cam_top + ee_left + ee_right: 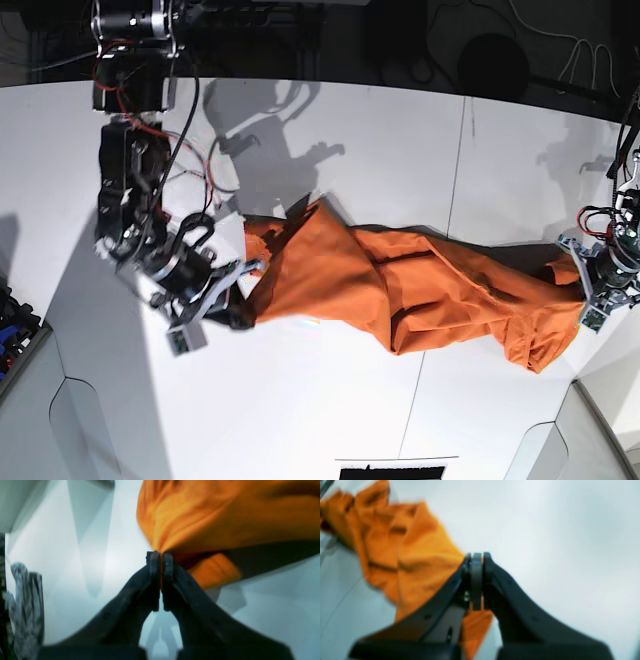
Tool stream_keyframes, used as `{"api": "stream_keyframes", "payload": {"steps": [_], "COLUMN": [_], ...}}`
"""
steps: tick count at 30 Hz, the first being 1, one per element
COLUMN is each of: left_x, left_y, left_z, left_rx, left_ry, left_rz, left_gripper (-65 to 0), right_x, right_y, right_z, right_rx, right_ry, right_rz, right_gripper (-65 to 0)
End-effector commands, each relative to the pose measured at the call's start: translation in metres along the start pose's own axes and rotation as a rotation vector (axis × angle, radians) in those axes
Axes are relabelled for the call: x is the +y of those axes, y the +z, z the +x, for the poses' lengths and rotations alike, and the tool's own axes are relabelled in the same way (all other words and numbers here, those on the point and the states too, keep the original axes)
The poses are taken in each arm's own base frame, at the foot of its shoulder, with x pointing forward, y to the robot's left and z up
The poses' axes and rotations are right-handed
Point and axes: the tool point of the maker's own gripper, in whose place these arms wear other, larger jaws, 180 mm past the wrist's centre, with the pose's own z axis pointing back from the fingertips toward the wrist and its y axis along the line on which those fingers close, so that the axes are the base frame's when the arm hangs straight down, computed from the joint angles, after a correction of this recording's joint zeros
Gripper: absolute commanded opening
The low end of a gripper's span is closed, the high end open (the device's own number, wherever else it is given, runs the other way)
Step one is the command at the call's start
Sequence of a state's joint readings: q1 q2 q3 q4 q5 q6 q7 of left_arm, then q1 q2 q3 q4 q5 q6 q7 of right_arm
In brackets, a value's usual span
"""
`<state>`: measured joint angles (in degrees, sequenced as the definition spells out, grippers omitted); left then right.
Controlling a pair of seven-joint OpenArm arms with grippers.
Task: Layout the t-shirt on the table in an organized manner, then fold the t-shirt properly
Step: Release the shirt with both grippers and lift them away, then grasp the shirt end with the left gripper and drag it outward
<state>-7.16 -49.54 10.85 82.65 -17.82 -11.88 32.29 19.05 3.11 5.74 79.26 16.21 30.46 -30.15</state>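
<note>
The burnt-orange t-shirt point(400, 285) hangs stretched and bunched in a long band across the white table point(330, 130), between my two grippers. On the right of the base view, my left gripper point(585, 292) is shut on one end of the cloth. The left wrist view shows that gripper point(161, 555) pinching a gathered fold of the t-shirt point(200, 517). My right gripper point(243, 292), on the left of the base view, is shut on the other end. In the right wrist view the right gripper point(477, 557) is closed, with the t-shirt point(420, 555) trailing away to the left.
Cables and dark equipment point(300, 30) line the table's far edge. A bin of dark objects point(12, 325) sits at the left edge. A thin seam point(462, 140) crosses the table. A black object point(390, 470) lies at the front edge. Crinkled plastic point(25, 600) shows in the left wrist view.
</note>
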Motion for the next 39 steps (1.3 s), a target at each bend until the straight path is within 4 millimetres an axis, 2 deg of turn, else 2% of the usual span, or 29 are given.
{"api": "stream_keyframes", "payload": {"steps": [1,5,8,11,14,18,19,20,22,23,25,28,30,33,35,39], "left_x": [0.026,0.042,0.05,0.05,0.04,0.027,0.027,0.028,0.032,0.035,0.037,0.059,0.076,0.1,0.097,0.069], "left_y": [0.004,0.004,0.006,0.006,0.005,0.006,0.006,0.006,0.006,0.006,0.006,0.01,0.016,0.03,0.041,0.057], "left_z": [0.007,-0.01,-0.009,-0.004,0.002,0.012,0.015,0.016,0.01,0.007,0.006,0.009,0.013,0.025,0.041,0.067], "left_rx": [-0.018,0.026,0.019,-0.005,-0.036,-0.094,-0.106,-0.112,-0.076,-0.051,-0.034,-0.051,-0.071,-0.138,-0.212,-0.325], "left_ry": [-0.008,0.002,-0.003,0.0,0.007,0.04,0.043,0.043,0.055,0.061,0.07,0.108,0.148,0.322,0.411,0.43], "left_rz": [0.058,0.076,0.087,0.086,0.028,-0.04,-0.041,-0.04,-0.017,-0.009,-0.004,0.068,0.103,0.089,-0.033,-0.265], "left_gripper": [-61.9,-61.9,-61.9,-61.9,-61.9,-61.8,-59.7,-54.5,-38.7,-33.4,-32.4,-32.4,-32.4,-32.4,-32.4,-32.4], "right_x": [-0.01,-0.042,-0.067,-0.089,-0.102,-0.093,-0.088,-0.082,-0.07,-0.064,-0.052,-0.041,-0.041,-0.048,-0.056,-0.061], "right_y": [0.004,0.017,0.032,0.046,0.056,0.053,0.051,0.048,0.041,0.038,0.032,0.026,0.026,0.027,0.028,0.028], "right_z": [0.03,0.054,0.06,0.065,0.069,0.063,0.058,0.054,0.044,0.039,0.029,0.017,0.013,0.011,0.007,0.002], "right_rx": [-0.057,-0.072,-0.091,-0.12,-0.137,-0.13,-0.118,-0.107,-0.087,-0.081,-0.066,-0.043,-0.039,-0.048,-0.037,-0.024], "right_ry": [0.038,0.088,0.085,0.066,0.063,0.009,-0.005,-0.017,-0.037,-0.045,-0.057,-0.064,-0.057,-0.022,-0.02,-0.038], "right_rz": [-0.014,-0.078,-0.134,-0.187,-0.218,-0.167,-0.147,-0.129,-0.099,-0.086,-0.064,-0.049,-0.057,-0.101,-0.147,-0.163], "right_gripper": [-65.0,-65.0,-65.0,-65.0,-65.0,-65.0,-65.0,-59.8,-46.4,-41.4,-36.7,-36.7,-36.7,-36.7,-36.7,-36.7]}}
